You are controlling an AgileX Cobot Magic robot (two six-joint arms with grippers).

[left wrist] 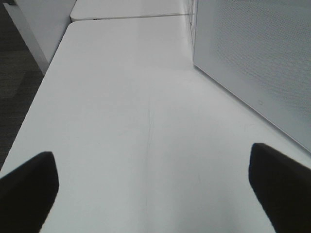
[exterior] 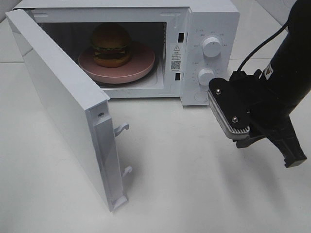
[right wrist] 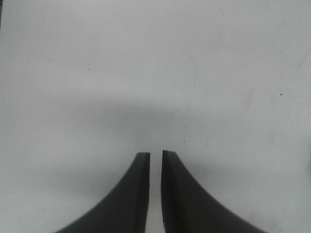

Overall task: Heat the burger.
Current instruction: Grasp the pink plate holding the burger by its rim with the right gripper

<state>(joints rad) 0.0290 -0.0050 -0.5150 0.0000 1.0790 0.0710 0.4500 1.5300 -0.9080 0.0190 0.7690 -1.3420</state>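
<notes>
The burger (exterior: 111, 44), with a golden-brown bun, green lettuce and a dark patty, sits on a round pink plate (exterior: 141, 65) inside the white microwave (exterior: 214, 19). The microwave's door (exterior: 63, 107) is swung wide open to the left. My right gripper (exterior: 294, 162) hangs fingers-down over the table, right of the microwave's front and apart from it. In the right wrist view (right wrist: 155, 154) its fingers are almost together with nothing between them. My left gripper (left wrist: 151, 162) is out of the exterior view; its wrist view shows the fingers wide apart and empty over bare table.
Two white knobs (exterior: 212, 47) (exterior: 206, 76) sit on the microwave's right panel. Door latch hooks (exterior: 121, 128) stick out of the open door's edge. A white dot-meshed panel (left wrist: 257, 58) stands beside my left gripper. The table's edge (left wrist: 34, 102) drops to dark floor.
</notes>
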